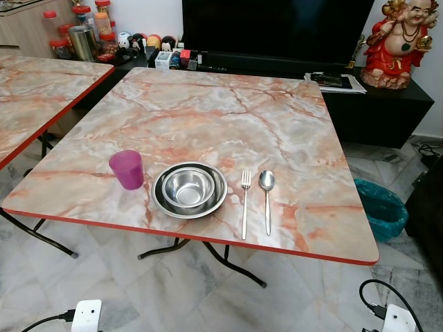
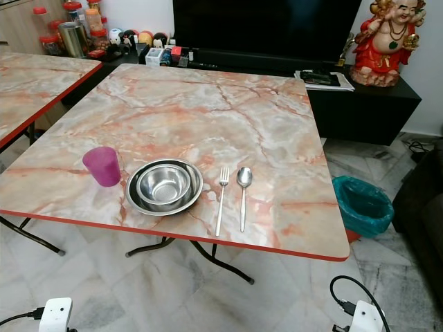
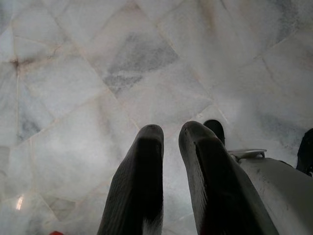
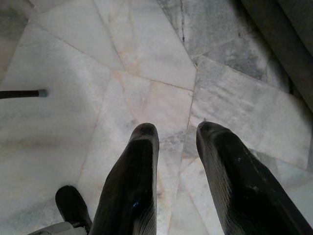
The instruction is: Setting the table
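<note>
Left wrist view looks straight down at the pale marble floor (image 3: 98, 73), where the left gripper (image 3: 171, 134) hangs idle with its two black fingers parted by a narrow gap and nothing between them; the right gripper (image 4: 176, 132) hangs the same way over the tiles, fingers apart and empty. That both arms are down and away from the table suggests the place setting is, by my judgement, finished or nearly so. On the near edge of the marble-patterned table (image 1: 208, 111) the pieces lie in one row, laid as a diner seated at that edge would want them: a purple cup (image 1: 127, 169) stands upright at the left, just beside the plate; a steel bowl (image 1: 188, 187) sits nested in a wider steel plate (image 1: 163, 205); a fork (image 1: 245, 204) and a spoon (image 1: 266, 197) lie parallel at the right, handles toward the edge, close together but apart. The bowl looks empty, showing only its shiny base; what is inside the cup cannot be seen from this angle. Beside the table's right corner a bin lined with a teal bag (image 1: 381, 207) stands on the floor. Farther back, jars (image 1: 83, 28) crowd a low cabinet and a red figurine (image 1: 398, 41) stands beside the dark television (image 1: 277, 28).
</note>
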